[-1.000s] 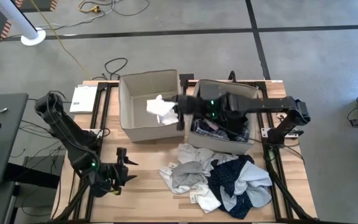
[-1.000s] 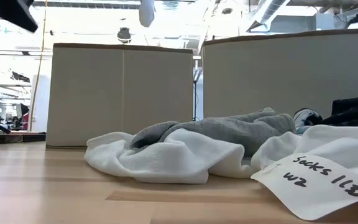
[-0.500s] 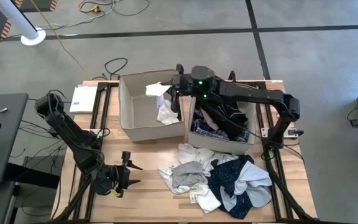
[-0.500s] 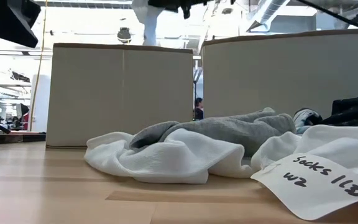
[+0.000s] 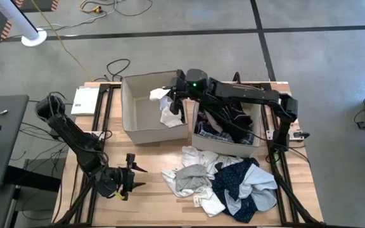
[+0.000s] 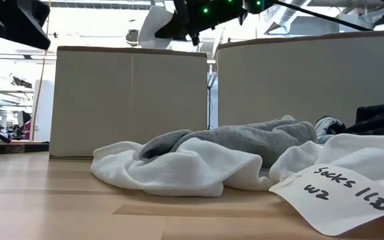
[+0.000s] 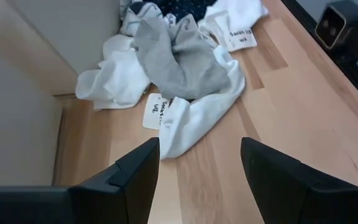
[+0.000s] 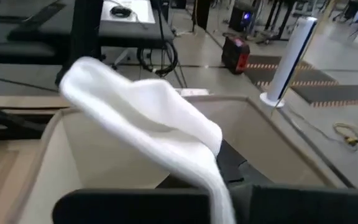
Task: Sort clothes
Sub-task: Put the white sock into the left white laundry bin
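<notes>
The right end effector [image 5: 173, 100] is reaching over the left beige fabric box [image 5: 135, 120], near the wall it shares with the right beige fabric box [image 5: 253, 144], and it is gripping a white garment [image 5: 165, 109] between closed fingers. In the right wrist view the white garment [image 8: 148, 127] is draping out ahead of the fingers and hanging down over the open box [image 8: 278, 146]. In the low view the same arm is showing above the box tops, with the white cloth [image 6: 153, 21] dangling from it. The right box is holding dark and blue plaid clothes [image 5: 224, 123]. The rest of the clothes are lying in a loose pile on the wooden worktop [image 5: 151, 196] just in front of the right box: a grey garment [image 5: 187, 180] touching white pieces [image 5: 209, 202], and beside them a navy dotted garment [image 5: 236, 180] with a light blue garment [image 5: 262, 193] against it. The left end effector [image 5: 132, 178] is hovering low over the front left part of the worktop, well apart from the pile, with its fingers partly open and holding nothing. In the left wrist view the grey garment [image 7: 179, 59] is lying over white fabric [image 7: 194, 115] carrying a handwritten paper label [image 7: 156, 111].
</notes>
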Robot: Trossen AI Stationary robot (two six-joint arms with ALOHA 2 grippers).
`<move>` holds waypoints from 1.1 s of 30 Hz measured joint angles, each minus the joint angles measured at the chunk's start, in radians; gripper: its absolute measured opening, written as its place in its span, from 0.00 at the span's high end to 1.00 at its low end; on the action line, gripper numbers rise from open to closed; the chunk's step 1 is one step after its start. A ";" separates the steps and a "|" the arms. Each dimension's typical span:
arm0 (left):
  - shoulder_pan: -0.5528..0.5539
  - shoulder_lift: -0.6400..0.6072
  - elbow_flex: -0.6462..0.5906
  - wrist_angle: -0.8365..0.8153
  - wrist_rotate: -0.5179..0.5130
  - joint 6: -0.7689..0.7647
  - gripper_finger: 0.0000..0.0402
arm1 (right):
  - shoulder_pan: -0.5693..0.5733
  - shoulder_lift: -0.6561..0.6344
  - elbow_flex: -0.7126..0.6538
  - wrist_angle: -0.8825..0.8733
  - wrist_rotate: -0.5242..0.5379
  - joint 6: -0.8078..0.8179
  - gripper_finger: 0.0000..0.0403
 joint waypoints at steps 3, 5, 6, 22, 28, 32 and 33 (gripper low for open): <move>0.016 0.028 0.000 0.028 0.036 0.014 0.45 | 0.001 0.015 0.002 -0.033 -0.007 0.023 0.96; 0.030 0.053 0.000 0.055 0.065 0.028 0.45 | -0.004 0.027 0.000 -0.067 -0.017 0.048 0.93; 0.037 0.065 0.000 0.062 0.076 0.034 0.45 | -0.006 0.030 0.000 -0.076 -0.019 0.061 0.91; 0.138 0.174 0.000 0.152 0.130 0.054 0.45 | -0.009 0.029 0.000 -0.248 -0.067 0.112 0.49; 0.168 0.177 0.000 0.168 0.147 0.061 0.45 | 0.005 0.017 0.000 -0.285 -0.095 0.118 0.30; 0.187 0.177 0.000 0.169 0.147 0.061 0.45 | 0.014 -0.001 0.000 -0.293 -0.095 0.114 0.27; 0.191 0.177 0.000 0.169 0.148 0.061 0.45 | 0.017 -0.011 0.000 -0.304 -0.095 0.113 0.26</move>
